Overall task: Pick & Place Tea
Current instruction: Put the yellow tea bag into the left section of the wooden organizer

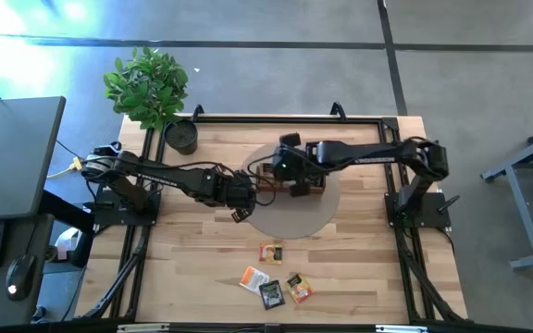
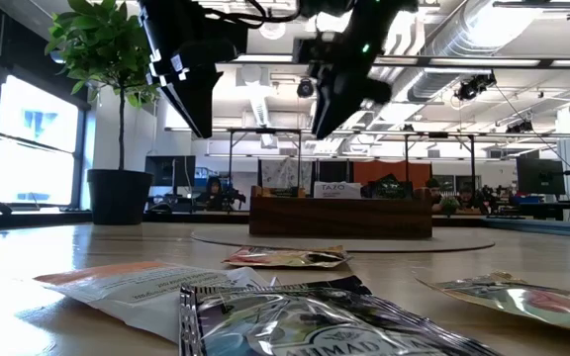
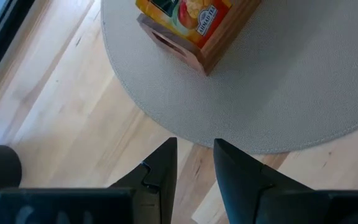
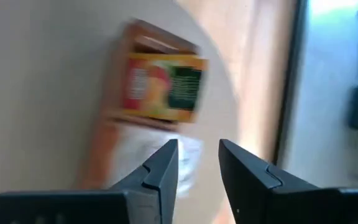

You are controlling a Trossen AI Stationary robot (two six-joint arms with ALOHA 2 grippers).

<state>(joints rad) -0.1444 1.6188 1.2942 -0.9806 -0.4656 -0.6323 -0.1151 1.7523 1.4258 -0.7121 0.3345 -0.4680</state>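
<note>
The wooden tray (image 1: 292, 181) stands on the round grey mat (image 1: 317, 215) at mid-table and holds tea packets. An orange-yellow packet (image 3: 188, 15) stands in its end compartment and shows again as the orange packet (image 4: 163, 87) beside white ones (image 4: 179, 155). Several loose tea packets lie flat near the table's near edge: an orange one (image 1: 270, 252), a white-and-orange one (image 1: 254, 277), a black one (image 1: 271, 294) and a yellow one (image 1: 299, 288). My left gripper (image 3: 194, 155) hovers open over the mat's left edge. My right gripper (image 4: 197, 158) hovers open above the tray's middle.
A potted plant (image 1: 146, 85) with a dark pot (image 1: 181, 137) stands at the table's far left corner. Bare wood (image 1: 192, 268) lies left of the loose packets. In the low view the packets (image 2: 305, 316) fill the foreground and the tray (image 2: 339, 213) sits behind them.
</note>
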